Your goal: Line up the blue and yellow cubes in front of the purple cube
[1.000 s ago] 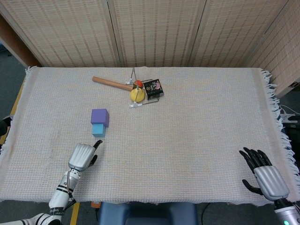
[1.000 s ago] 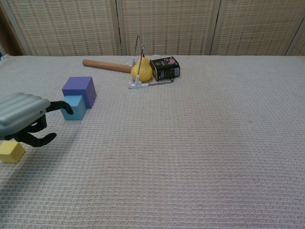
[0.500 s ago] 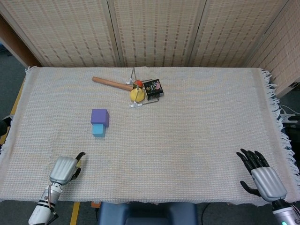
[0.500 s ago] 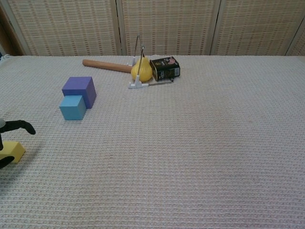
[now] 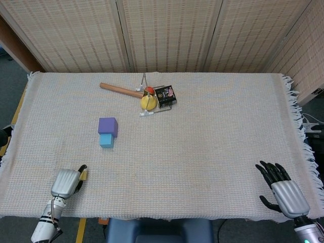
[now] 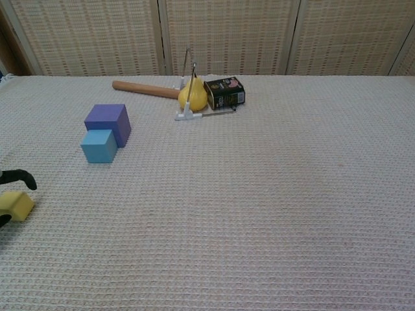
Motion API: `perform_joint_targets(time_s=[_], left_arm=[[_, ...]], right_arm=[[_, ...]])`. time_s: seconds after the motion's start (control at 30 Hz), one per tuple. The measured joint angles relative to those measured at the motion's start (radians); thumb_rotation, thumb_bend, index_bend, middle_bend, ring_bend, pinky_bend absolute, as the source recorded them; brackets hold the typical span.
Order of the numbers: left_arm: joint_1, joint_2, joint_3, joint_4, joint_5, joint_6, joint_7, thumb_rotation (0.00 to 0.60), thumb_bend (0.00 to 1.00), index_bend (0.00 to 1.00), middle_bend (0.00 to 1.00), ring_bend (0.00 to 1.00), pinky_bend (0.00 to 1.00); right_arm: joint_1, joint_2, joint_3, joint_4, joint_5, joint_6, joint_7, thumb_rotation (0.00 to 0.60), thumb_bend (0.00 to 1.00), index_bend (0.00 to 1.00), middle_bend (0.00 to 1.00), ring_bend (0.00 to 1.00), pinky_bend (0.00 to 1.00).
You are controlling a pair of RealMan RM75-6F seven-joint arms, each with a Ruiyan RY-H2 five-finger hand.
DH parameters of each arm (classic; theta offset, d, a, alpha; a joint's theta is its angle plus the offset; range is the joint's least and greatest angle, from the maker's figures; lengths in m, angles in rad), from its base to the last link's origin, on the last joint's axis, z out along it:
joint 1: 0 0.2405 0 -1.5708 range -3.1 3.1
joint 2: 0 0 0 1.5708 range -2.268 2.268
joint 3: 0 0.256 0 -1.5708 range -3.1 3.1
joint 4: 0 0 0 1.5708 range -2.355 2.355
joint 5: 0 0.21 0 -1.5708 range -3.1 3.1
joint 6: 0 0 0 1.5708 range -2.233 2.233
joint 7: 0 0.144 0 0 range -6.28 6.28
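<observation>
The yellow cube (image 6: 15, 205), well in front of the purple cube (image 5: 108, 126) that the blue cube (image 5: 106, 140) touches, appears light, rigid and flat-faced; the left robot hand (image 5: 66, 183) touches it, grasp unconfirmed, so pinch opposite faces.

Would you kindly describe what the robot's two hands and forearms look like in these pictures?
Both hands have a ribbed silver-grey back and black fingers. The left hand sits on a slim white forearm with black bands and a thin cable alongside. The right hand joins a grey wrist, where a small teal spot shows at the frame edge.
</observation>
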Motion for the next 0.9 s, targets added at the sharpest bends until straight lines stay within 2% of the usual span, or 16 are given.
perform_joint_targets(time_s=[0.23,0.4,0.67,0.9], left_arm=[[0.006,-0.009,-0.013,0.032,-0.011,-0.014,-0.011,0.600,0.40,0.38,1.00,1.00,1.00],[0.008,-0.017,-0.020,0.049,0.001,-0.011,-0.018,0.600,0.40,0.47,1.00,1.00,1.00],[0.003,-0.018,-0.034,0.035,0.037,0.007,-0.021,0.600,0.40,0.49,1.00,1.00,1.00],[-0.040,-0.032,-0.057,-0.010,0.065,-0.009,0.050,0.600,0.40,0.49,1.00,1.00,1.00]], right_arm=[[0.000,0.000,0.000,-0.001,0.001,-0.001,-0.002,0.599,0.05,0.00,0.00,0.00,0.00],[-0.001,-0.001,0.001,-0.001,0.003,0.000,-0.003,0.600,0.05,0.00,0.00,0.00,0.00],[0.002,-0.003,0.001,-0.001,0.006,-0.007,-0.006,0.598,0.05,0.00,0.00,0.00,0.00],[0.004,-0.005,0.002,-0.001,0.007,-0.011,-0.009,0.599,0.05,0.00,0.00,0.00,0.00]])
